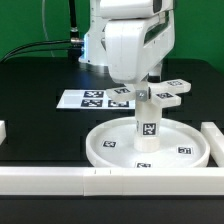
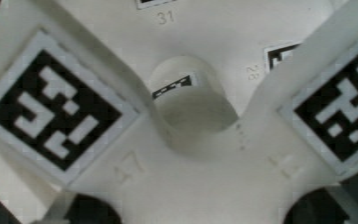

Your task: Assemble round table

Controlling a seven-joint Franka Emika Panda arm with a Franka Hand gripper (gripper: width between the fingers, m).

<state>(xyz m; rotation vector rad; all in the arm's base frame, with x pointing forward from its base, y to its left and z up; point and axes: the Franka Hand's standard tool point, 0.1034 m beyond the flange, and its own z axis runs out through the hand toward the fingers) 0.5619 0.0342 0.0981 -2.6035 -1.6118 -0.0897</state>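
The large rimmed round disc [image 1: 112, 146] lies flat on the black table. The short thick cylinder [image 1: 146, 128] stands upright at its middle. The cross-shaped piece [image 1: 166, 92] sits level on top of the cylinder, its arms reaching to both sides in the exterior view. My gripper [image 1: 142, 90] comes straight down on the cross's hub and is shut on it. In the wrist view the cross-shaped piece [image 2: 194, 120] fills the picture with two large tags, and my gripper [image 2: 202, 212] has its dark fingers [image 2: 83, 208] on either side of it. The cylinder shows there between the two tags.
The marker board [image 1: 92, 99] lies flat behind the disc. White border blocks run along the front [image 1: 90, 181], at the exterior view's right [image 1: 212, 135] and at the left edge [image 1: 2, 130]. Cables hang at the back left.
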